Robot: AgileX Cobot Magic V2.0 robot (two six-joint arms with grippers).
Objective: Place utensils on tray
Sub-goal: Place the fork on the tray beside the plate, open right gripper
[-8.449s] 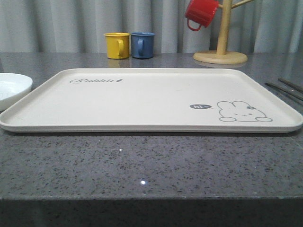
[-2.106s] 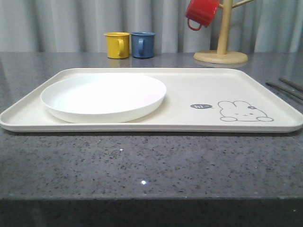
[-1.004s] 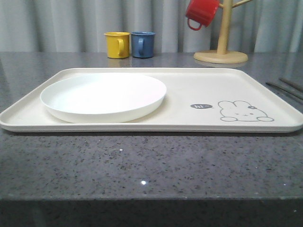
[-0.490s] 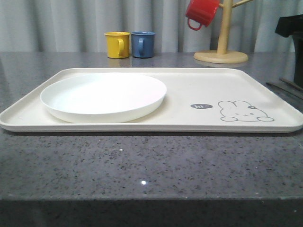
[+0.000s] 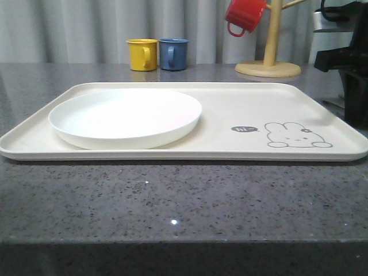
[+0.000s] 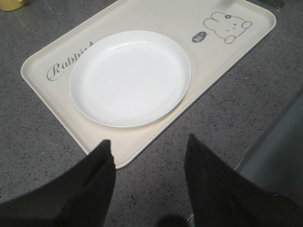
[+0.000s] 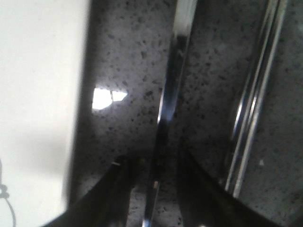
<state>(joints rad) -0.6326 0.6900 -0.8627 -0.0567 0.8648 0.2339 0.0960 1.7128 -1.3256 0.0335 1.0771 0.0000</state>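
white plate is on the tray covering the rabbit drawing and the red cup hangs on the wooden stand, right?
Not quite. In the front view the white plate sits on the left part of the tray, well clear of the rabbit drawing, which is fully visible on the right. The red cup does hang on the wooden stand.

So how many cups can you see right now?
3: a yellow cup and a blue cup side by side behind the tray, and a red cup hanging on the wooden stand.
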